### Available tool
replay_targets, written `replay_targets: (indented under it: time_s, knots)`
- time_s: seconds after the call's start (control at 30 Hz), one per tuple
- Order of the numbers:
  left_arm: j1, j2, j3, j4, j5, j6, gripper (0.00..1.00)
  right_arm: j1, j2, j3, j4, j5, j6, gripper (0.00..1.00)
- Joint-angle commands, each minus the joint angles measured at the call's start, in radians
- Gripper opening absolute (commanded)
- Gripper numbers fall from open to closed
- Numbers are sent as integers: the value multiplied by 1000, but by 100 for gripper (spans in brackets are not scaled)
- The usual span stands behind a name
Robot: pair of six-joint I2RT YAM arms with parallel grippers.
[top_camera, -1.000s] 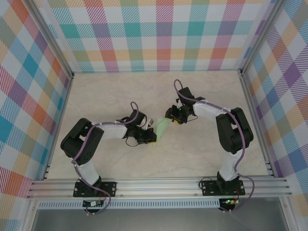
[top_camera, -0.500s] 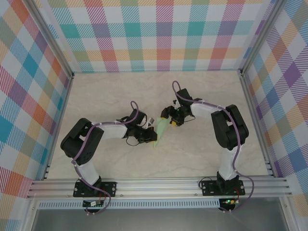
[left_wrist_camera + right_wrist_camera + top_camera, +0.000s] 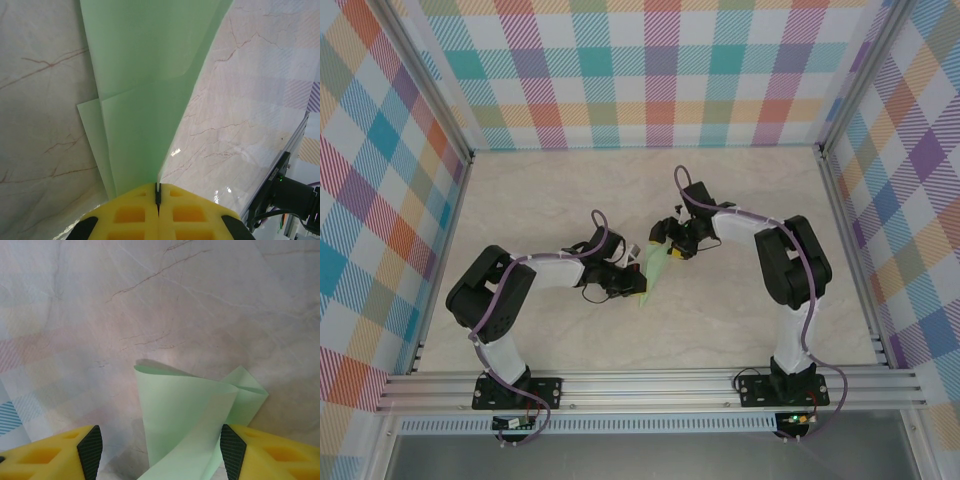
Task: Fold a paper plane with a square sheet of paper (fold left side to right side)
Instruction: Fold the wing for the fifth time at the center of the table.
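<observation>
The pale green sheet of paper (image 3: 655, 272) is folded into a long narrow layered shape at the table's middle. My left gripper (image 3: 636, 286) is shut on the near end. In the left wrist view the paper (image 3: 150, 75) runs out from between the closed yellow fingertips of the left gripper (image 3: 158, 192), one edge lifted off the table. My right gripper (image 3: 666, 240) stands open at the far end. In the right wrist view the curled paper (image 3: 185, 415) rises between the spread fingers (image 3: 90, 450) of the right gripper (image 3: 157, 452), touching neither pad.
The marble-patterned tabletop (image 3: 550, 200) is boxed in by plaid walls (image 3: 650, 70) at the back and both sides. An aluminium rail (image 3: 650, 385) carrying the arm bases runs along the near edge.
My right gripper has moved left onto the paper's far end and opened wider. The left gripper has kept its hold on the paper and stayed put.
</observation>
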Motion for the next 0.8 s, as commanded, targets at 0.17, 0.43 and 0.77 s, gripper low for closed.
replay_targets:
  time_s: [0.17,0.43,0.77]
  knots:
    - [-9,10,21,21,20,-15,1,12,41,27,0,-14,6,66]
    - [-9,-6,41,-9,0,0,1,24,87,80,-145,43,-36,66]
    - [-3,-4,48,-35,-6,19,1,32,112,97,-207,88,-66,66]
